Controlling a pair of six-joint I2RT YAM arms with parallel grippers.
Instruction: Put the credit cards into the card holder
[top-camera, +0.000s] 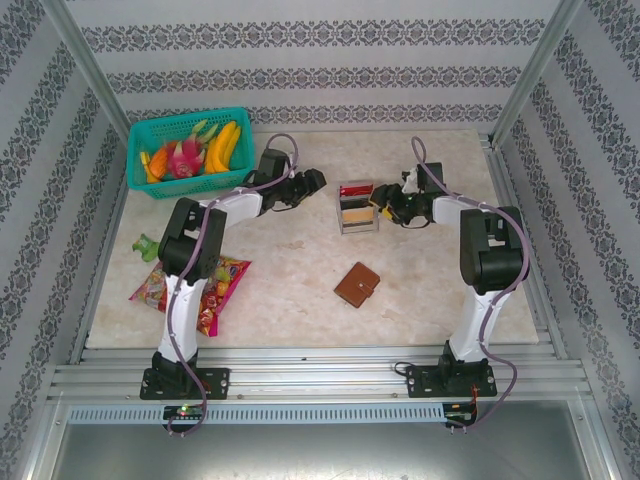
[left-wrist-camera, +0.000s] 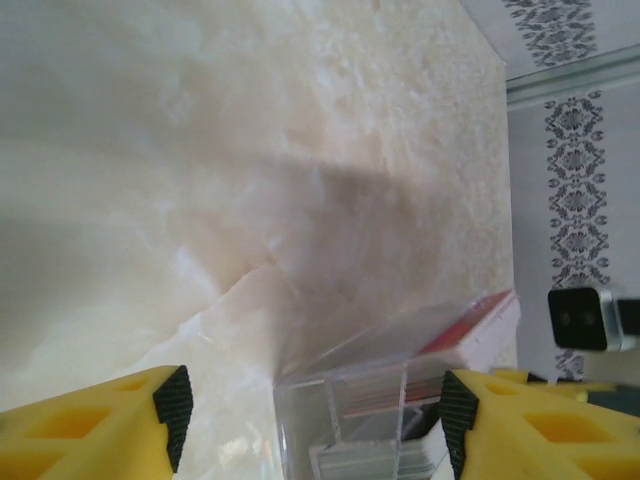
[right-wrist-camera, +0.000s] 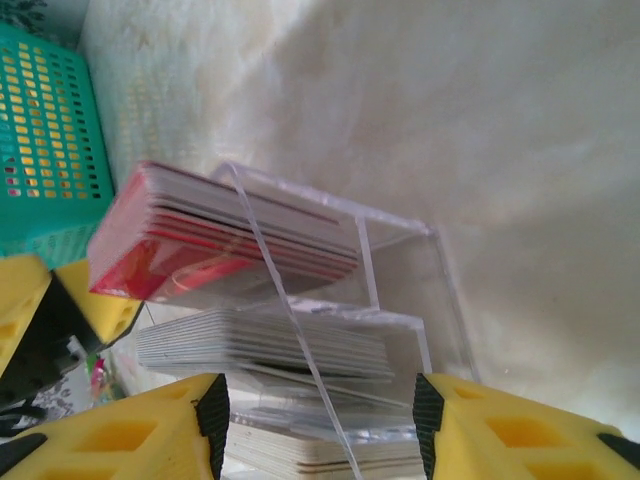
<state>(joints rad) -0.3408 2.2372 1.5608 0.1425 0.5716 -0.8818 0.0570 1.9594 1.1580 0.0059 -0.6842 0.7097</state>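
Credit cards (right-wrist-camera: 220, 235) upright in clear stand (right-wrist-camera: 405, 285) | left jaws apart, empty | right jaws part shut around stand

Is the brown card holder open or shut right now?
Shut. From above, the card holder lies flat on the table as one folded brown square, no inner sleeves showing.

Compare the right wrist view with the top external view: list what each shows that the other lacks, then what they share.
Right wrist: individual card edges, red cards in one tier, white cards in the next, right gripper part shut.
Top external: closed brown card holder, snack packet.
Shared: clear card stand, teal basket, marble table, left gripper.
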